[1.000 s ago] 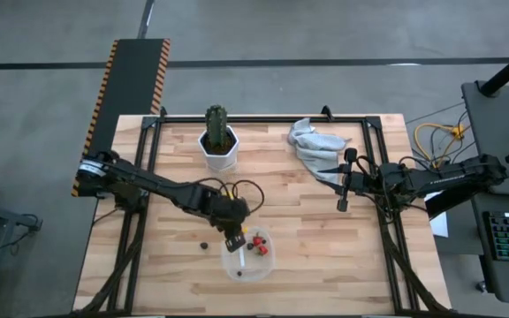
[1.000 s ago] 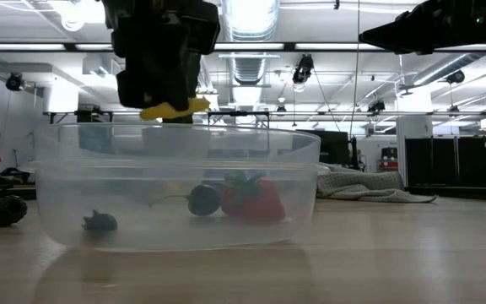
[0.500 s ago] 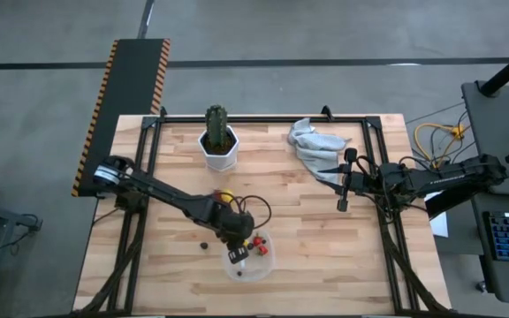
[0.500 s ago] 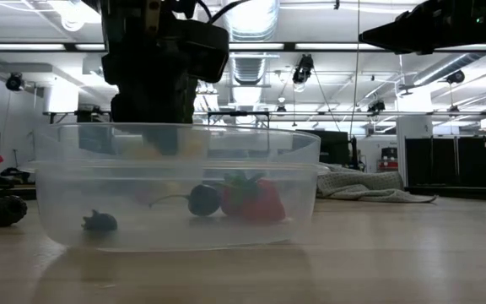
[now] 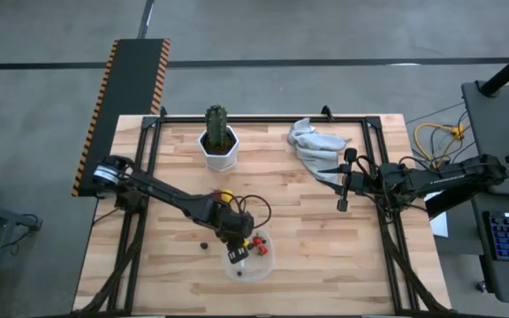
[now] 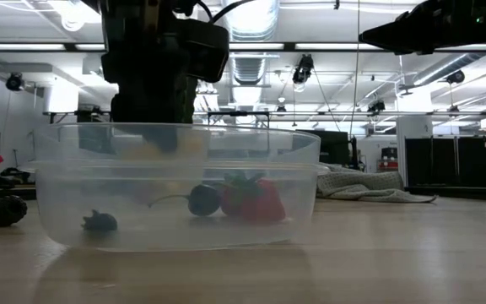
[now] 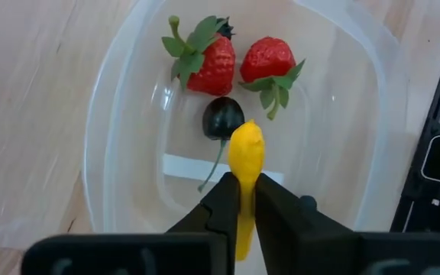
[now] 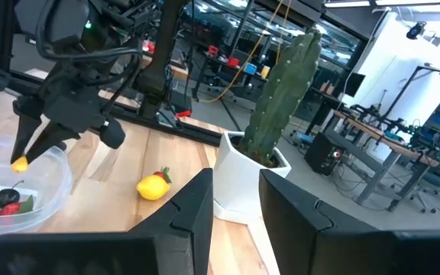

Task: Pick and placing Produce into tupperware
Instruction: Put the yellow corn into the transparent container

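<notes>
The clear tupperware (image 5: 248, 256) stands near the table's front, left of the middle. On its floor lie two red strawberries (image 7: 208, 61), a dark cherry (image 7: 222, 118) and a small dark berry (image 6: 99, 222). My left gripper (image 7: 247, 191) reaches into it from above, shut on a yellow produce piece (image 7: 244, 164). A yellow lemon (image 8: 153, 186) and a dark berry (image 5: 203, 245) lie on the table beside the tupperware. My right gripper (image 5: 343, 181) waits level at the table's right, open, with nothing between its fingers. My left gripper pinches the yellow piece between its two fingers, on the piece's two sides (image 7: 243, 200). The fingers slant down from above. The piece's free end (image 7: 247, 137) sticks out past the fingertips. It hangs inside the tupperware's rim, above the floor and the cherry.
A green cactus in a white pot (image 5: 218, 146) stands at the far edge, left of the middle. A crumpled grey cloth (image 5: 315, 146) lies at the far right. Bare wood stretches between the tupperware and the right arm.
My left gripper has gone down and toward the near edge with the yellow piece, from above the tupperware's rim to inside it. The piece now shows behind the tupperware's wall in the low view. For the last half second the gripper has kept still.
</notes>
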Controlling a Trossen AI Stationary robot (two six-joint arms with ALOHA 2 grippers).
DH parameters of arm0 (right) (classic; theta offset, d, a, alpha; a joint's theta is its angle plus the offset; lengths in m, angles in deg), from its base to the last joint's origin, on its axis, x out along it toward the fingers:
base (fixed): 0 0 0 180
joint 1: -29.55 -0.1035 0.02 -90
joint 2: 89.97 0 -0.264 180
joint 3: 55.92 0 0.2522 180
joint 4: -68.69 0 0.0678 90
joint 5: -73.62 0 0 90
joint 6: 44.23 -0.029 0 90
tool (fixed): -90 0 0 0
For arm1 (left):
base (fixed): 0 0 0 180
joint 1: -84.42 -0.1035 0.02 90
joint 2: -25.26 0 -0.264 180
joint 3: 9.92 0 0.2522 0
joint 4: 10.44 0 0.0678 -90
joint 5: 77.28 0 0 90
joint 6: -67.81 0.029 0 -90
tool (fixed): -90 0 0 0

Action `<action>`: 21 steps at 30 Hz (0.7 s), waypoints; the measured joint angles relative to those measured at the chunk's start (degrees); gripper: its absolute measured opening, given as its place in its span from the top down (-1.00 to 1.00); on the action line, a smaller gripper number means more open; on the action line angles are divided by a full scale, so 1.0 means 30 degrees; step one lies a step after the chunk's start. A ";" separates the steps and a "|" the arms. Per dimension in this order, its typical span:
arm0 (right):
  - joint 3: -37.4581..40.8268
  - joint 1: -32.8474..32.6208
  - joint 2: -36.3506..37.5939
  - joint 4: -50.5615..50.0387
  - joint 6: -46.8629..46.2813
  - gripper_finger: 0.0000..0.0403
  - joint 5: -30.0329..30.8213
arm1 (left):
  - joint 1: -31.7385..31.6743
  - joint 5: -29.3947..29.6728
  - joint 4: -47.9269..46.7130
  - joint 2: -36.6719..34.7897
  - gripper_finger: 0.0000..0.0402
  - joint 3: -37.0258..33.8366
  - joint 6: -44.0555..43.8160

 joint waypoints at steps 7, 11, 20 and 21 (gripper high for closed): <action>0.0000 0.0000 0.0000 -0.0001 -0.0007 0.50 0.0000 | 0.0000 0.0053 0.0074 -0.0014 0.79 0.0005 0.0101; 0.0000 -0.0005 0.0000 -0.0001 -0.0015 0.50 0.0000 | 0.0000 0.0066 0.0283 -0.0014 0.78 -0.0029 0.0123; 0.0000 -0.0007 0.0000 -0.0001 -0.0069 0.50 0.0007 | 0.0000 0.0166 0.0328 -0.0036 0.77 -0.0022 0.0608; 0.0000 -0.0007 0.0000 -0.0001 -0.0066 0.50 0.0003 | 0.0000 0.0161 0.0328 -0.0036 0.77 -0.0022 0.0611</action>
